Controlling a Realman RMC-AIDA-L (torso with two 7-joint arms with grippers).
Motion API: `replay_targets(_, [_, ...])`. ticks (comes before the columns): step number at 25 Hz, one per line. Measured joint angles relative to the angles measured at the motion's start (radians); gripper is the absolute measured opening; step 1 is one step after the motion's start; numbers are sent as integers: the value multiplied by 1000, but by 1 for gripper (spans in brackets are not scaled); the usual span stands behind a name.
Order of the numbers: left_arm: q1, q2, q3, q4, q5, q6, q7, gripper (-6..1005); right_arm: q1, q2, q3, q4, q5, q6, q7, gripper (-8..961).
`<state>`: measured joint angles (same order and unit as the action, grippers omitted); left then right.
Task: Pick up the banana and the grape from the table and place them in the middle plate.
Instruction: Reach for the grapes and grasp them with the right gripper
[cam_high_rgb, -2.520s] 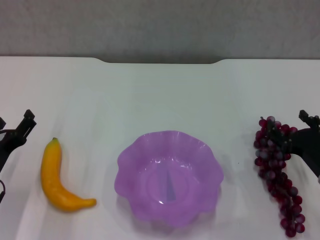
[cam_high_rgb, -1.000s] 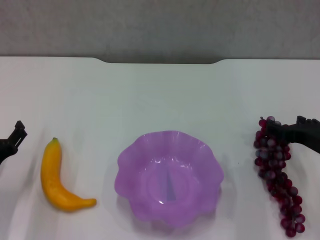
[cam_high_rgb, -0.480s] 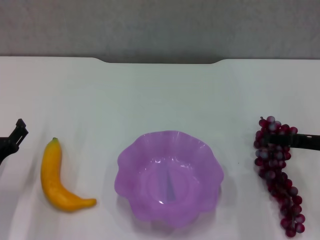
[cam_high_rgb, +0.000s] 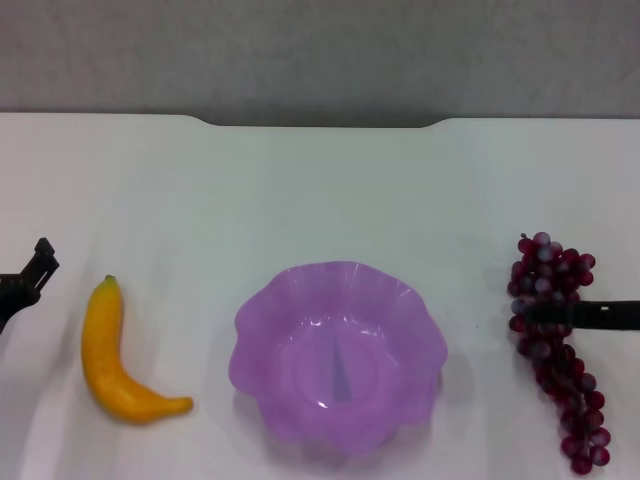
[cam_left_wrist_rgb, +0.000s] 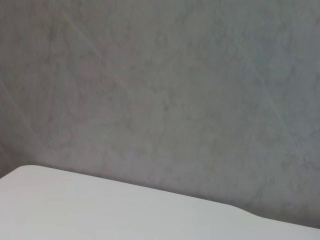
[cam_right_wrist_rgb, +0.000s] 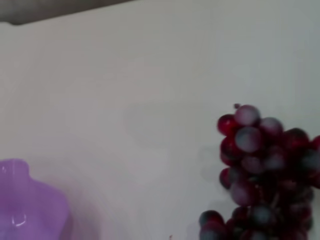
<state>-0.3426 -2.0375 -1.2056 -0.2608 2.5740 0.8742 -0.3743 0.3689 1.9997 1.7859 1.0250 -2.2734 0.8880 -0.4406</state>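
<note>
Middle plate (cam_high_rgb: 340, 355) sitting empty near surface (cam_high_rgb: 320, 190) front edge. Banana (cam_high_rgb: 115, 355) lying toward left edge, grape (cam_high_rgb: 553, 340) toward right edge. Right hand (cam_high_rgb: 580, 315) reaching across grape, left hand (cam_high_rgb: 25, 280) waiting at left edge; grip of either: cannot tell.

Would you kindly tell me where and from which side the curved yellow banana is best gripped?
Probably at its thick middle, from straight above, fingers closing across its width. The curved yellow banana lies flat on the white table, apart from the purple scalloped plate, so both long sides are free. The left gripper sits just beyond its stem end.
</note>
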Motion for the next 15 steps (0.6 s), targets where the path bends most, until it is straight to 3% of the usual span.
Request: replay_targets(15, [-7,-3,8,0,0,-2,0,891,69,2,-22,-150,9,-56,-37,896])
